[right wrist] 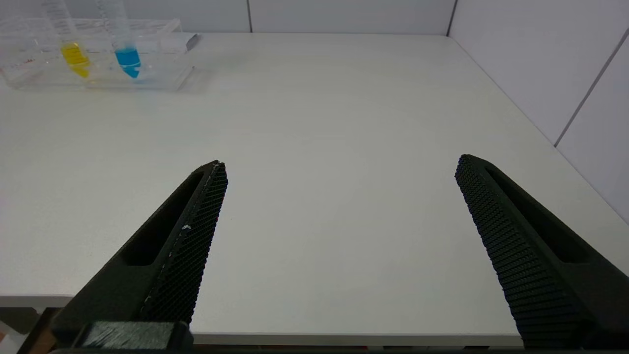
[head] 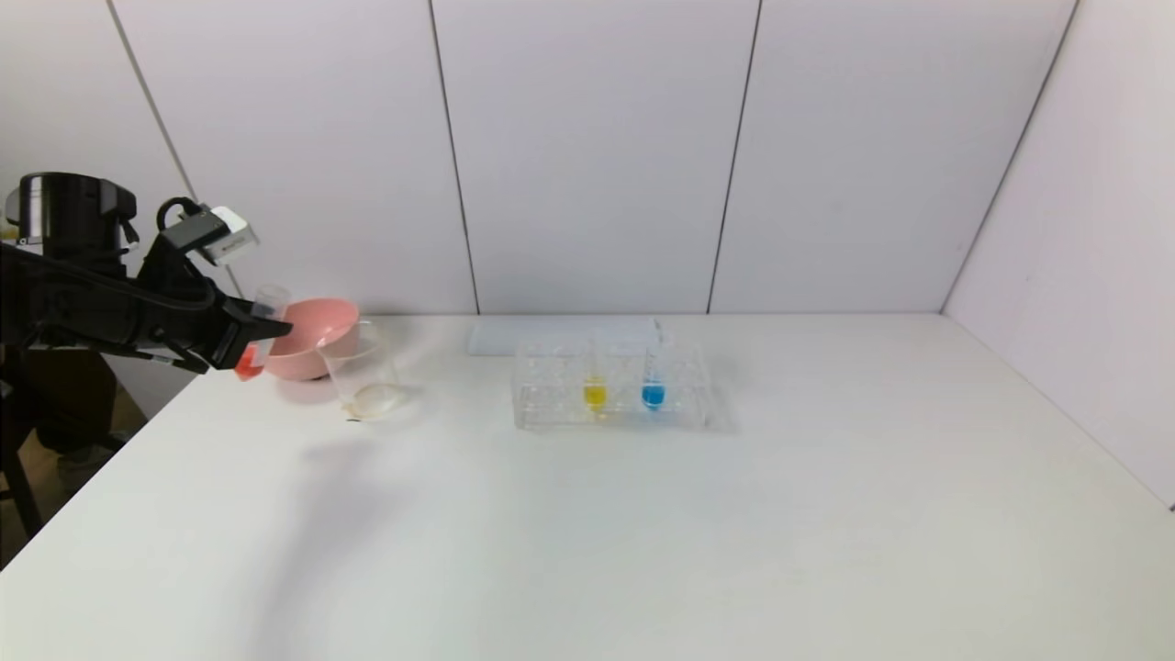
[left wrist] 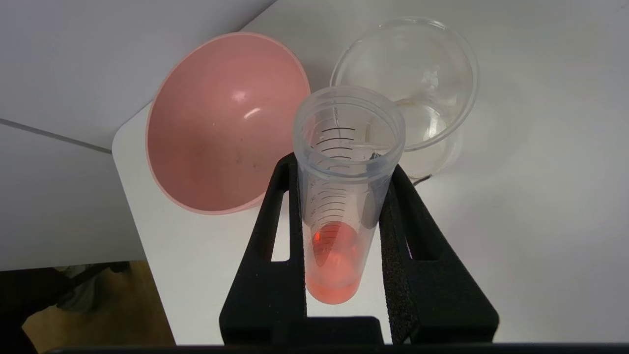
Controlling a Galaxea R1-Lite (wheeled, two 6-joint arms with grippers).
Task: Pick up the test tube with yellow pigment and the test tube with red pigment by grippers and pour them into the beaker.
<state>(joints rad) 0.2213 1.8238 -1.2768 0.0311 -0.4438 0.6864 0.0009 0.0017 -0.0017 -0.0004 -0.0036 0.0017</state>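
My left gripper (head: 262, 335) (left wrist: 344, 167) is shut on the test tube with red pigment (head: 259, 332) (left wrist: 339, 206), held above the table's far left, just left of the beaker (head: 363, 375) (left wrist: 417, 93). The tube's open mouth tilts toward the beaker; red liquid sits at its tip. The beaker is clear, with a faint residue at its bottom. The test tube with yellow pigment (head: 595, 390) (right wrist: 73, 54) stands in the clear rack (head: 610, 386) (right wrist: 93, 54). My right gripper (right wrist: 339, 169) is open with nothing between its fingers, over the table's near edge; it is out of the head view.
A pink bowl (head: 312, 338) (left wrist: 221, 123) sits just behind the beaker and beside the held tube. A tube with blue liquid (head: 653, 393) (right wrist: 127, 56) stands next to the yellow one. A flat white lid (head: 560, 335) lies behind the rack. Walls close the back and right.
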